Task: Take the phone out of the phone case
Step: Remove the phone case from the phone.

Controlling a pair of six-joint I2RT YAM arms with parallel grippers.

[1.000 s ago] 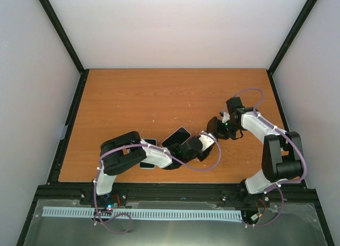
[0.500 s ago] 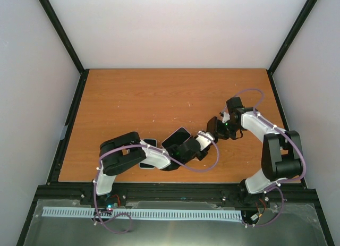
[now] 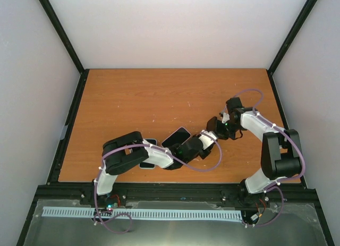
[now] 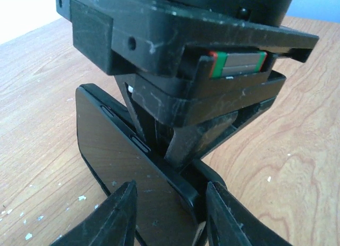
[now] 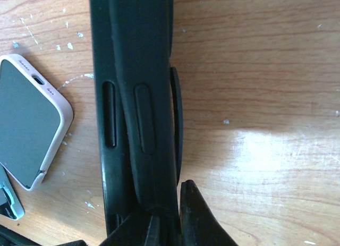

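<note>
**Tabletop** [image 3: 159, 97]: wood-grain surface. The work sat just toward 4 o'clock of its centre in the overhead view. The left arm reached in from 7 o'clock and the right arm from 3 o'clock.

**Phone** [image 3: 176, 136], seated in the black phone case [image 5: 135, 49]: it was tilted up between the two arms, not lying flat. Whether any corner touched the tabletop could not be determined. In the right wrist view its long axis ran from 12 to 6 o'clock, edge-on, with the side buttons facing the camera.

**Second handset** [image 5: 32, 124], white-rimmed: it lay flat at 9 o'clock of the case, apart from it.

**Left gripper** [image 4: 170, 203]: the fingers were partly open and closing around the phone's near end, with the screen showing between them.

**Right gripper** [image 5: 162, 222]: the fingers were pinched on the phone case at the 6 o'clock end of that edge. In the left wrist view it stood at 12 o'clock, directly beyond the left fingers.

**Judgement:** the right arm was nearer, since only it had hold. Separation would turn on the right fingers peeling the rim away across the long axis once the left fingers hold firm.
</note>
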